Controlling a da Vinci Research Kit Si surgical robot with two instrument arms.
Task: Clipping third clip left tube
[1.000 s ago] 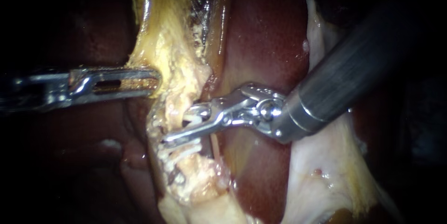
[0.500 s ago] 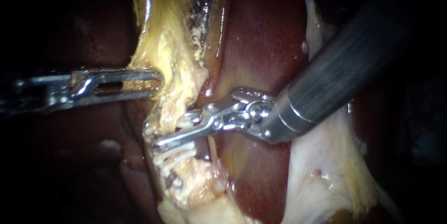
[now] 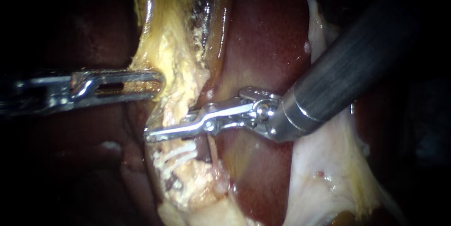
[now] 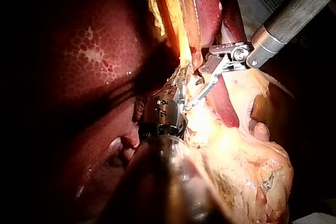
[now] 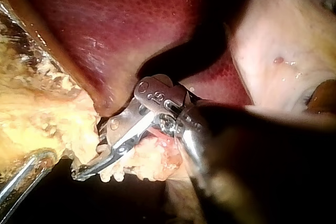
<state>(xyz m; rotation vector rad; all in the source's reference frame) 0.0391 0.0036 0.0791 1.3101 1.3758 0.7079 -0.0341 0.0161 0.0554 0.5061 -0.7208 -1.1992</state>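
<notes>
**Item 1, my left instrument** (image 3: 159, 81). Its shaft enters from the left edge of the frame and lies almost level. The pincer is clenched on the edge of the yellow tissue (image 3: 164, 42) that runs down from the upper middle of the frame. Both slotted jaws lie flat together, and yellow shows through the slot.

**Item 2, my right instrument** (image 3: 149, 135). Its dark shaft comes in from the upper right and the metal wrist sits just right of centre. The pincer reaches left and slightly down across the centre, its jaws drawn together. They grasp the left tube (image 3: 184, 144) from both sides. In the right wrist view (image 5: 80, 173) the jaw tips stick out just past the fatty tissue. I cannot tell whether a clip sits between them.

**Item 3, the left tube.** It lies at centre, a little left, and runs downward out of the yellow tissue.

**Item 4, the white clips** (image 3: 181, 155). These sit on the tube just below my right pincer, near it but not touching.

**Item 5, the liver** (image 3: 263, 42). A dark red surface behind the wrist, filling the upper middle.

**Item 6, the pale tissue** (image 3: 319, 179). It lies at lower right, under my right shaft.
</notes>
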